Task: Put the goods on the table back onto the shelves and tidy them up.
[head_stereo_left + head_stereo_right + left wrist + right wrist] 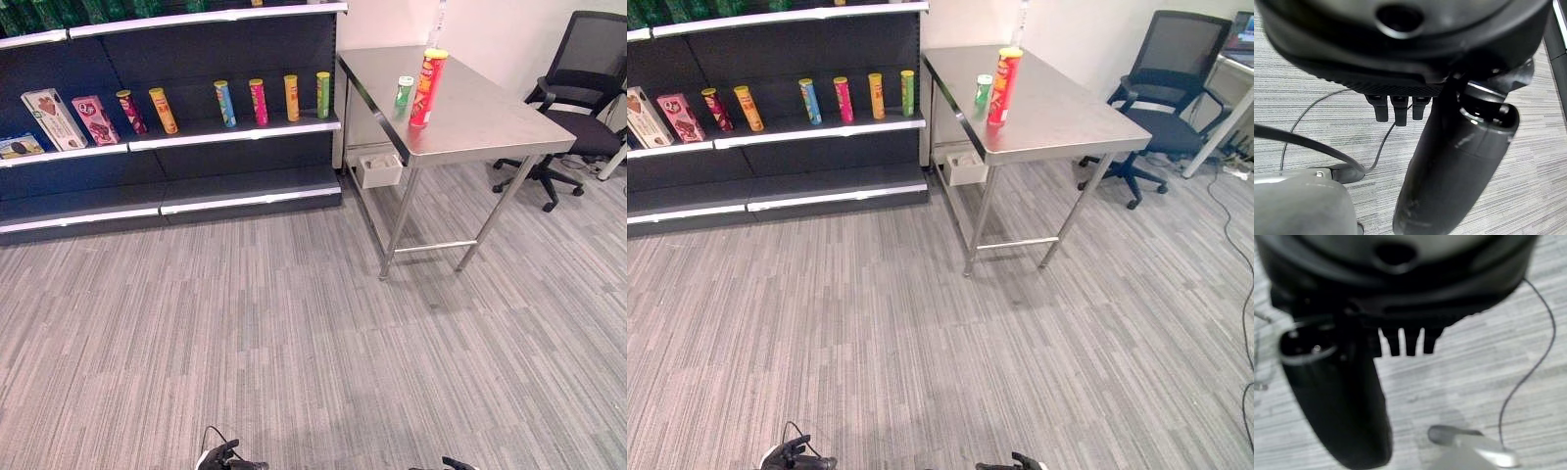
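Note:
A tall red can (427, 88) and a short green can (404, 91) stand upright on the steel table (490, 127) at the right. A clear bottle (434, 29) stands at the table's far edge. To its left, the dark shelf (235, 132) carries a row of several upright cans (259, 101) and a few boxes (54, 117). My left hand (1395, 110) and right hand (1409, 345) hang low over the carpet, far from the table, fingers relaxed and holding nothing. Their tips show at the lower edge of the left eye view, left hand (227, 458) and right hand (456, 463).
A black office chair (578, 98) stands to the right of the table. A white box (378, 168) sits under the table by the shelf's end. A wide stretch of grey carpet (294, 323) lies between me and the shelf and table.

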Motion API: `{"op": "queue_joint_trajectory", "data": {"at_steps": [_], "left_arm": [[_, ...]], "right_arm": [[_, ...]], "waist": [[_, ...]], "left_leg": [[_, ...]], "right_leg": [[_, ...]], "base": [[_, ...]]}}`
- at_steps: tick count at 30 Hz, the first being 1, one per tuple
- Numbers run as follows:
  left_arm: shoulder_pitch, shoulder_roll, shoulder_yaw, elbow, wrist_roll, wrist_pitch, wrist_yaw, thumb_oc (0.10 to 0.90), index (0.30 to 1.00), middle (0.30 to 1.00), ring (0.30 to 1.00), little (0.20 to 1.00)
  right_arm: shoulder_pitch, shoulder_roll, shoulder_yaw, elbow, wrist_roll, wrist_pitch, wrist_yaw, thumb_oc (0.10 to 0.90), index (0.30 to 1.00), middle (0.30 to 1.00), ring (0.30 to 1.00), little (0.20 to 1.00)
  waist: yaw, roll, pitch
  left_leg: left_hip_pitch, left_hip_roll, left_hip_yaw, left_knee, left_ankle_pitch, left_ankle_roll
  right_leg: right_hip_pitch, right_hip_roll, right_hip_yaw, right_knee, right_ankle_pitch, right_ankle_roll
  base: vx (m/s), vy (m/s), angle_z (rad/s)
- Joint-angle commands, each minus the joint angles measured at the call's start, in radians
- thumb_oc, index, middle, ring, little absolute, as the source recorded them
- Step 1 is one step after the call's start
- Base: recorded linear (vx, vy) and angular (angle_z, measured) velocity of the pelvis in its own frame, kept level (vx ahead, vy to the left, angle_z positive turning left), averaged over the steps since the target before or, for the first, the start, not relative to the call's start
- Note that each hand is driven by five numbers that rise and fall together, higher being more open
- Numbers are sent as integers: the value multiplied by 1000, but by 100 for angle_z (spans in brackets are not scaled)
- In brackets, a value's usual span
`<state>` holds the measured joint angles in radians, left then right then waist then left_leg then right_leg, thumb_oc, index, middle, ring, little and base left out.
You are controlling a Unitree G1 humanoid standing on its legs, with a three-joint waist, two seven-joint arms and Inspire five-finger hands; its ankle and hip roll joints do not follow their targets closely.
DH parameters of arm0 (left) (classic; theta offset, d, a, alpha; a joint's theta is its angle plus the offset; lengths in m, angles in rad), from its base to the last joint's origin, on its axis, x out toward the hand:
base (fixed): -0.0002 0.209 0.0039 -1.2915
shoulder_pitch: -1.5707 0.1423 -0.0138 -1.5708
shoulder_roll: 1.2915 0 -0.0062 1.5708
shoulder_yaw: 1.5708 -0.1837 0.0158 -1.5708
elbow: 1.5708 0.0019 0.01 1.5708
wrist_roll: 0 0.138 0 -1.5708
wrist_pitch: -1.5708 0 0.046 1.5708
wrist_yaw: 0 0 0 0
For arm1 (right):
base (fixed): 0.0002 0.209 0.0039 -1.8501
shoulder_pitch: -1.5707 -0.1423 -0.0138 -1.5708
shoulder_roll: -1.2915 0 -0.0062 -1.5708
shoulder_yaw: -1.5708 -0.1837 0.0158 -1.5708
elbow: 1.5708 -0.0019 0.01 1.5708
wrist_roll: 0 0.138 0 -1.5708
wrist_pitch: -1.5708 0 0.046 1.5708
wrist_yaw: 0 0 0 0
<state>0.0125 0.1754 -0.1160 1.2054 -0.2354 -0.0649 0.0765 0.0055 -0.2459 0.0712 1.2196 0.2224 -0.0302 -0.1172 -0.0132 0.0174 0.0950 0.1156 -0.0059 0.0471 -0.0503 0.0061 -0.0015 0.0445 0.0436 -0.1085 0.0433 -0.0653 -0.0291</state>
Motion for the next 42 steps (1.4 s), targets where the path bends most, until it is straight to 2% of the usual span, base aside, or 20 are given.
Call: {"op": "queue_joint_trajectory", "data": {"at_steps": [1,23,33,39,42], "left_arm": [[-68,17,-5,0,-12,-48,9,800,900,900,900,900],[-73,15,-11,22,16,-45,8,800,900,900,900,900],[-75,22,-3,13,5,-39,15,800,900,900,900,900],[-82,25,0,14,-7,-38,17,800,900,900,900,900],[-86,27,-1,9,-16,-39,16,800,900,900,900,900]], "right_arm": [[-41,-38,16,-13,14,-34,-24,800,900,900,900,900],[-29,-35,15,17,3,-30,-26,800,900,900,900,900],[-33,-38,25,2,3,-22,-23,800,900,900,900,900],[-49,-42,33,-8,8,-24,-23,800,900,900,900,900],[-51,-46,44,-16,12,-28,-21,800,900,900,900,900]], "waist": [[10,-44,3],[5,-44,2],[10,-48,19],[14,-53,41],[20,-60,66]], "left_leg": [[12,39,37,-31,-37,-94],[8,41,34,-37,-33,-94],[-6,46,24,-26,-36,-95],[-43,55,14,30,-53,-100],[-86,67,3,118,-74,-105]], "right_leg": [[76,-90,0,-92,6,204],[72,-85,-3,-96,8,204],[50,-76,4,-79,0,199],[16,-69,18,-37,-12,188],[1,-57,25,-5,-27,172]], "base": [[0,0,0],[0,0,0],[-3,-43,0],[-9,-88,-1],[8,-127,1]]}}
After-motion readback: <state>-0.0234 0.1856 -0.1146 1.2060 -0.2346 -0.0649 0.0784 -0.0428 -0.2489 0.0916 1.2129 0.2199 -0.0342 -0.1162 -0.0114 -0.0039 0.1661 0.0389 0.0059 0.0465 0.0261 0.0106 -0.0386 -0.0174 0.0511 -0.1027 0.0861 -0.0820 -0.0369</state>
